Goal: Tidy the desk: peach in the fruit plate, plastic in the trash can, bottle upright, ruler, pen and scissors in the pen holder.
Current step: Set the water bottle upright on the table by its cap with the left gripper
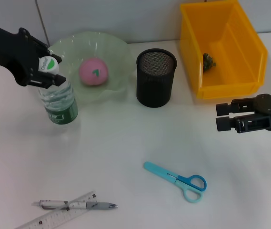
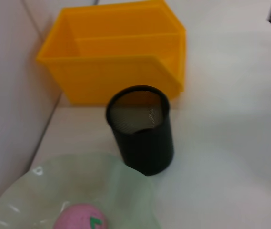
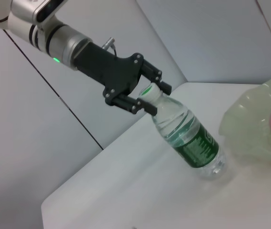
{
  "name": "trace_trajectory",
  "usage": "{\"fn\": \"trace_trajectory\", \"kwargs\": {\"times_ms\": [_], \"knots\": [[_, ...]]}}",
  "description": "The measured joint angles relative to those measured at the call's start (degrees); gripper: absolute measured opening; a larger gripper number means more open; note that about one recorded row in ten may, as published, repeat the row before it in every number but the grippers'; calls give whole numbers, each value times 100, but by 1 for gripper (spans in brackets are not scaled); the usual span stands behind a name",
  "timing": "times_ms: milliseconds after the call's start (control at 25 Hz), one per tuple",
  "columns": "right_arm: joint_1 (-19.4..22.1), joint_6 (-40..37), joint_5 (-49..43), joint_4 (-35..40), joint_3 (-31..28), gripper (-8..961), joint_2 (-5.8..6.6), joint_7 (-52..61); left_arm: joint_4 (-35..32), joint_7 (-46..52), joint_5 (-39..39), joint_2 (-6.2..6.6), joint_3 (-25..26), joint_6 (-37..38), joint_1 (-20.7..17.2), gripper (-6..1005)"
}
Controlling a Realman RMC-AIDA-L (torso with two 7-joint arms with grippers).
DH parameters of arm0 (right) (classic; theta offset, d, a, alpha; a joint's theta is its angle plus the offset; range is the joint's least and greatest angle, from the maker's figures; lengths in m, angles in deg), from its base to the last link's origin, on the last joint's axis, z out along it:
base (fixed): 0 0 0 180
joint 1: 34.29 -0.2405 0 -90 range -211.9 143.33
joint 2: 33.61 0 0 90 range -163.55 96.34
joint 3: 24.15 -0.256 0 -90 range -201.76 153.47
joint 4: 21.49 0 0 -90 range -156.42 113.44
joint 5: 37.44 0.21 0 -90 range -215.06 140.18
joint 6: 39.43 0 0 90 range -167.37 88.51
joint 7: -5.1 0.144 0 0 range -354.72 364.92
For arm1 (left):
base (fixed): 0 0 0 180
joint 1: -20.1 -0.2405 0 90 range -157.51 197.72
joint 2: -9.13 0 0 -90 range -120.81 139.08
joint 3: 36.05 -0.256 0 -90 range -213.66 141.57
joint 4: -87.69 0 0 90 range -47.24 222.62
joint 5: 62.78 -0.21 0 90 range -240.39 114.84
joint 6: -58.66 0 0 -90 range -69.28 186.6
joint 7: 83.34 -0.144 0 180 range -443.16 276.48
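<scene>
Left gripper [image 1: 51,72] fingers pinching neck of clear plastic water bottle with green label [image 1: 59,102], standing upright on white table [image 1: 125,143] beside pale green fruit plate [image 1: 111,52]. Right gripper [image 1: 223,116] near yellow bin [image 1: 254,47], fingers spread wide, empty.

A lab-style test bench made up as an office desk: a plain white worktop [image 1: 140,138] set against bare grey panelled walls [image 3: 206,33], with desk items laid out apart, a black mesh pen holder [image 1: 156,78], scissors [image 1: 178,181] and a ruler [image 1: 54,217], beside a yellow plastic bin [image 1: 223,47].
</scene>
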Motion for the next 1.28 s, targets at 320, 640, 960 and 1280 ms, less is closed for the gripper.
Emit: {"fn": "trace_trajectory", "kwargs": {"times_ms": [320, 640, 960, 1280], "knots": [[-25, -17, 0, 0, 6, 787, -16, -273, 189, 539, -17, 14, 105, -55, 101, 445], [36, 100, -1, 13, -45, 786, -99, -1326, 256, 1107, 12, -25, 172, -139, 93, 444], [-16, 148, -18, 7, -1, 787, -112, -1670, 296, 1419, -7, -61, 174, -490, -6, 442], [-26, 60, -3, 54, 18, 787, -162, -1692, 308, 1383, -9, -103, 154, -655, -199, 440]]}}
